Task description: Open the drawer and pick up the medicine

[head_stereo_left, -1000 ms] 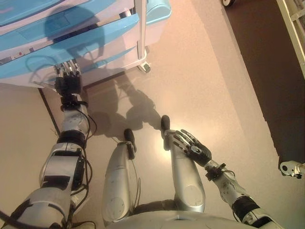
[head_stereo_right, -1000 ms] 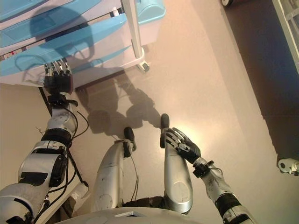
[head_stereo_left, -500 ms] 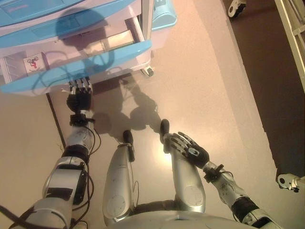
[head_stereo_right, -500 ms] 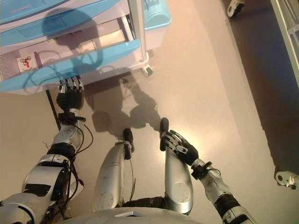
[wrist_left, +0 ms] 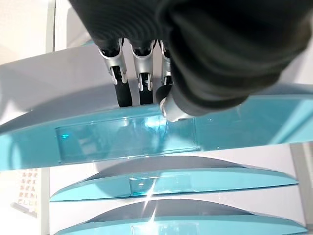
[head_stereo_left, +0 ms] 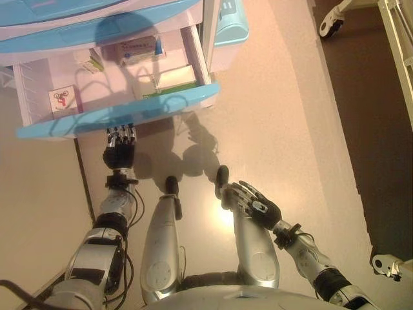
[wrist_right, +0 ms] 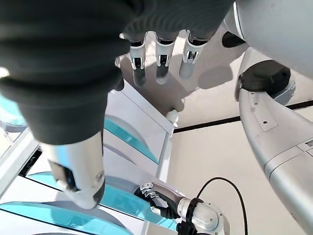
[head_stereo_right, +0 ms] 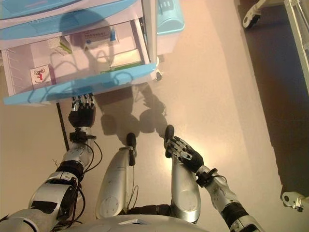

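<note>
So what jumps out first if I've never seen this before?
The pale blue drawer of the cart stands pulled well out, near the top of the head views. The left hand hooks its fingers under the drawer's front edge. Inside lie a white medicine box towards the back and a small square packet at the left. The right hand rests open low by the robot's side, holding nothing.
</note>
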